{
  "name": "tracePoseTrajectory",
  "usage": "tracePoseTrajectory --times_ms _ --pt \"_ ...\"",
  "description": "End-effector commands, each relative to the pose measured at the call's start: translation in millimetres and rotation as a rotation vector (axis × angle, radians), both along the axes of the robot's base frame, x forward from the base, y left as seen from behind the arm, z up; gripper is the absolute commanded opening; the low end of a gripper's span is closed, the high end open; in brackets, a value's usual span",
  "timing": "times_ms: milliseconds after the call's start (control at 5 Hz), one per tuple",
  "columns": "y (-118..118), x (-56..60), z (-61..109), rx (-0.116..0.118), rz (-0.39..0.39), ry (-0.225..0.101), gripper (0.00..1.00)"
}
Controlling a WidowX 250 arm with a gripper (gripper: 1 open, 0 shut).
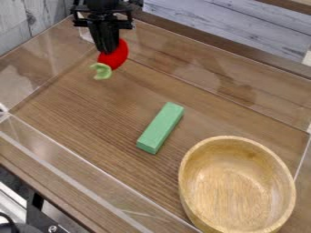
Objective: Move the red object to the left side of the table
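Note:
The red object (115,57), a small rounded toy fruit with a pale green leafy end (104,72), sits at the far left of the brown wood-grain table (85,114). My black gripper (109,45) points straight down and is shut on the fruit's top. The fruit's upper part is hidden behind the fingers; whether its underside touches the tabletop I cannot tell.
A green rectangular block (161,126) lies near the middle of the table. A round wooden bowl (237,185) stands at the front right. Low clear acrylic walls (31,41) border the tabletop, close to the gripper on the left and at the back.

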State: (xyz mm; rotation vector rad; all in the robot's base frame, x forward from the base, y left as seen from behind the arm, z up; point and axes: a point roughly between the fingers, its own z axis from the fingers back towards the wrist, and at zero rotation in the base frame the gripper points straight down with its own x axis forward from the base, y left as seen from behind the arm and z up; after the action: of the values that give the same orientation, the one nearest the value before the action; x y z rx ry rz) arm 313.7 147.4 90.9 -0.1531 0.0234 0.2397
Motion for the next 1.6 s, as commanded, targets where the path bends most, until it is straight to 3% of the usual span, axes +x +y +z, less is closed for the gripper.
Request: tracePoseTrajectory --times_ms 0,400,800,1000,1400 --pt "-6.3 8.9 12.3 0.021 0.032 -0.03 0.0" --pt "-19.0 17.3 1.3 0.016 0.022 -0.016 0.0" --pt "-28.9 27.0 -14.5 -0.011 -0.144 -0.004 0.0" --pt "-14.2 24.1 -14.4 -0.031 -0.149 -0.017 0.0" --pt "19.6 25.2 3.0 -0.074 -0.128 -0.035 0.0"
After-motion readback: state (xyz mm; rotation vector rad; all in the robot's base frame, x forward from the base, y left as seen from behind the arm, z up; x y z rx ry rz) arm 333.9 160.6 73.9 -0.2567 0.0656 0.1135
